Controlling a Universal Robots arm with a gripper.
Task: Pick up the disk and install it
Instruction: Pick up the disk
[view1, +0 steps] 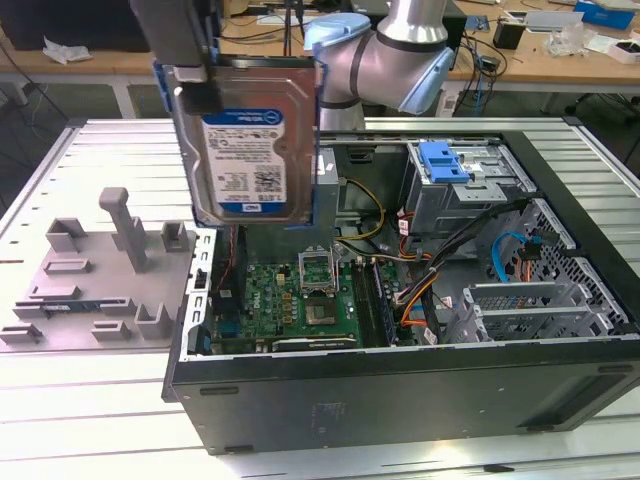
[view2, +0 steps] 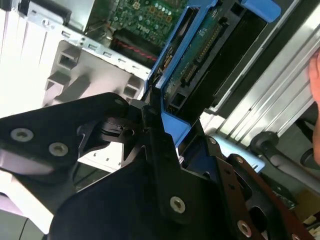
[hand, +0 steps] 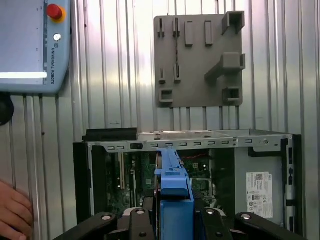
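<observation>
The disk (view1: 247, 140), a silver drive with a white-and-blue label in a blue carrier, hangs upright in the air above the left end of the open computer case (view1: 400, 400) in the exterior view. My gripper (view1: 198, 92) is shut on its upper edge, at the blue carrier. In the second wrist view, the disk's (view2: 200, 55) green circuit side and connector face the camera, with the black gripper (view2: 156, 125) clamped on the carrier. The first wrist view looks down the disk's (hand: 172, 172) blue edge, gripper (hand: 172, 220) on both sides, onto the case below.
Inside the case lie the motherboard (view1: 300, 290), cables and a metal drive cage (view1: 470, 185) topped by a blue latch (view1: 445, 162). A grey fixture plate (view1: 100, 270) lies on the table beside the case. A person's hand (hand: 12, 210) rests near a teach pendant (hand: 30, 45).
</observation>
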